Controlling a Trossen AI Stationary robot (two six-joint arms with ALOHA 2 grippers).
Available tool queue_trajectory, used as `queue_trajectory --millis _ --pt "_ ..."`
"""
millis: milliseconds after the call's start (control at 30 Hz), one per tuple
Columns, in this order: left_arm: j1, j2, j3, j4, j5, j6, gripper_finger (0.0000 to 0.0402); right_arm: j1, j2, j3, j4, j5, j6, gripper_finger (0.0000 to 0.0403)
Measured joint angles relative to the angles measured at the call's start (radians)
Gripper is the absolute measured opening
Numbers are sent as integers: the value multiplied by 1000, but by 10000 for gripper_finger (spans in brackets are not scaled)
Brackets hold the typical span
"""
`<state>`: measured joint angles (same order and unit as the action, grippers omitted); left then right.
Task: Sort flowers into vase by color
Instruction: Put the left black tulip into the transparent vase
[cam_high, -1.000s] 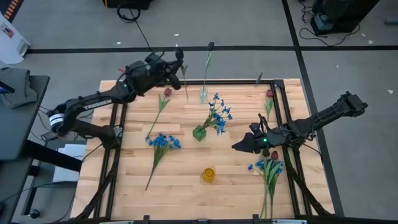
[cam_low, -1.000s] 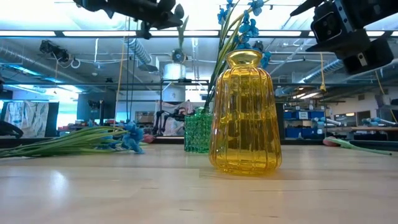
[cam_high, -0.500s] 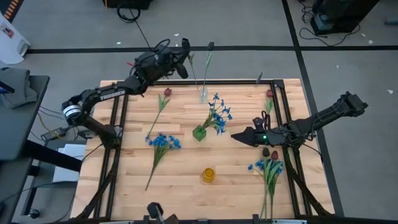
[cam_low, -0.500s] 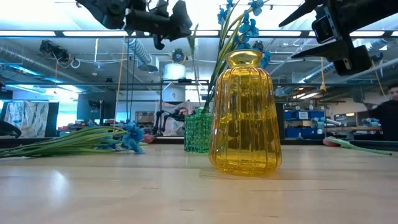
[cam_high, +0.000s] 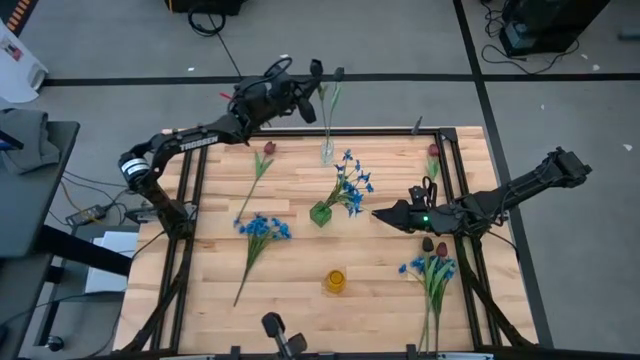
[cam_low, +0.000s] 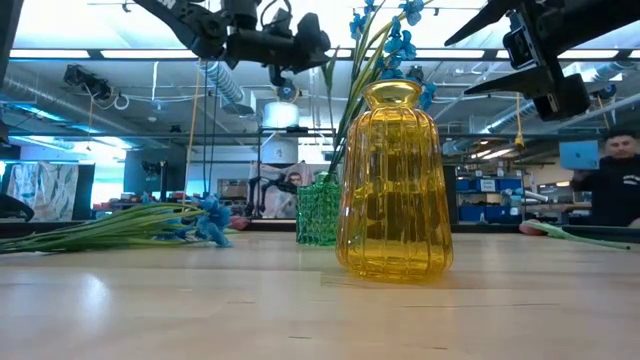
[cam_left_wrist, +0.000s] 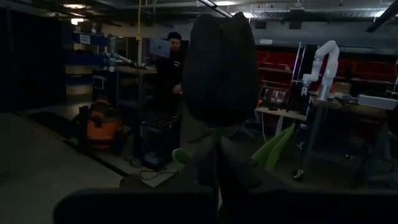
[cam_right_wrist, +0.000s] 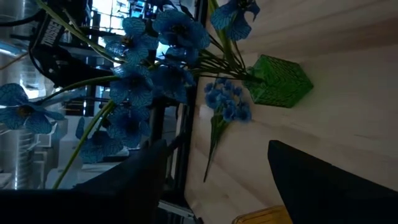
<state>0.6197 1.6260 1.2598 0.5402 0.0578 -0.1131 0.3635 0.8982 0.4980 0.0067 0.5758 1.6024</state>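
Your left gripper (cam_high: 316, 78) is clamped on a dark tulip (cam_left_wrist: 219, 68), just above the clear vase (cam_high: 327, 152). Your right gripper (cam_high: 381, 214) waits, fingers apart, beside the blue flowers (cam_high: 352, 183).

Ahead of the left gripper (cam_left_wrist: 217, 186), the dark bud (cam_left_wrist: 221, 65) it holds hides the room behind, its own fingertips are lost in shadow, and the clear vase (cam_high: 327, 152) beneath is too small to make out.

Grey floor (cam_high: 100, 50) crossed by dark tape lines — long ceiling lights (cam_low: 100, 53) over cluttered workbenches (cam_low: 590, 208).
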Motion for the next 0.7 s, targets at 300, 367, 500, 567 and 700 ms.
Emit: queue_trajectory --millis 300,367,500,567,700 --pt "0 0 0 -74 0 -1 6 0 0 0 0 0 2 287" --pt "0 0 0 -88 0 7 6 0 0 0 0 0 2 287" --pt "0 0 0 -94 0 8 6 0 0 0 0 0 2 287" --pt "0 0 0 -97 0 8 6 0 0 0 0 0 2 287" --pt "0 0 0 -121 0 9 6 0 0 0 0 0 2 287"
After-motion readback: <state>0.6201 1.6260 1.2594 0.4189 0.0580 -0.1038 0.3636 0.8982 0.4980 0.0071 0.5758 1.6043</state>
